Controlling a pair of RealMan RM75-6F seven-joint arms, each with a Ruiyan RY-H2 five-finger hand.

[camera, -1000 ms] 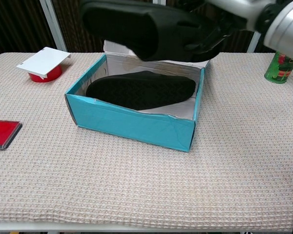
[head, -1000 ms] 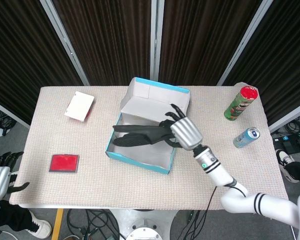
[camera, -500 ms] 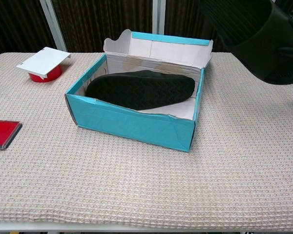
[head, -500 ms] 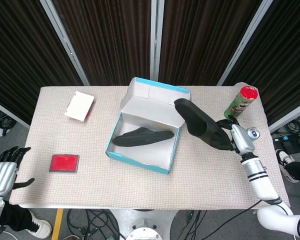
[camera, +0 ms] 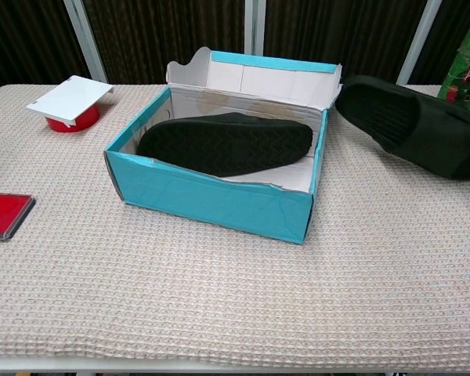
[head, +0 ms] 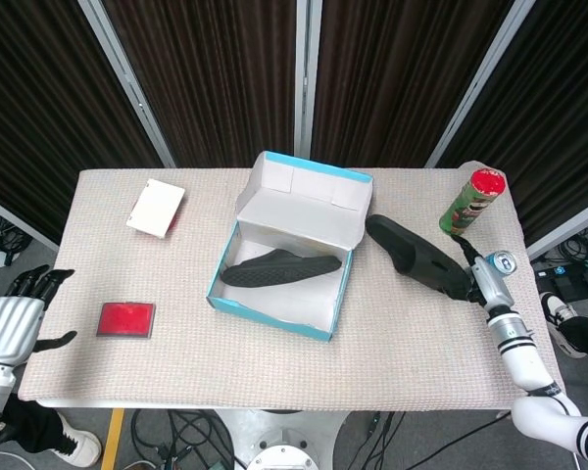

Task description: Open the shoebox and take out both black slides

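The teal shoebox [head: 271, 311] stands open mid-table, its lid [head: 309, 199] tipped up at the back. One black slide [head: 279, 267] lies inside it, sole up in the chest view [camera: 227, 143]. The second black slide [head: 416, 257] is outside, right of the box, low over the cloth and tilted with its open top toward the chest camera [camera: 411, 125]. My right hand [head: 482, 279] grips its far right end. My left hand [head: 15, 318] hangs off the table's left front corner, fingers apart, holding nothing.
A green can [head: 472, 201] stands at the back right, and a blue drink can [head: 501, 261] sits just behind my right hand. A white card on a red object [head: 157, 208] lies at the back left. A flat red pad [head: 125, 319] lies front left.
My right hand carried the slide from above the box out to the right and lowered it toward the table. My left hand rose slightly at the table's corner.
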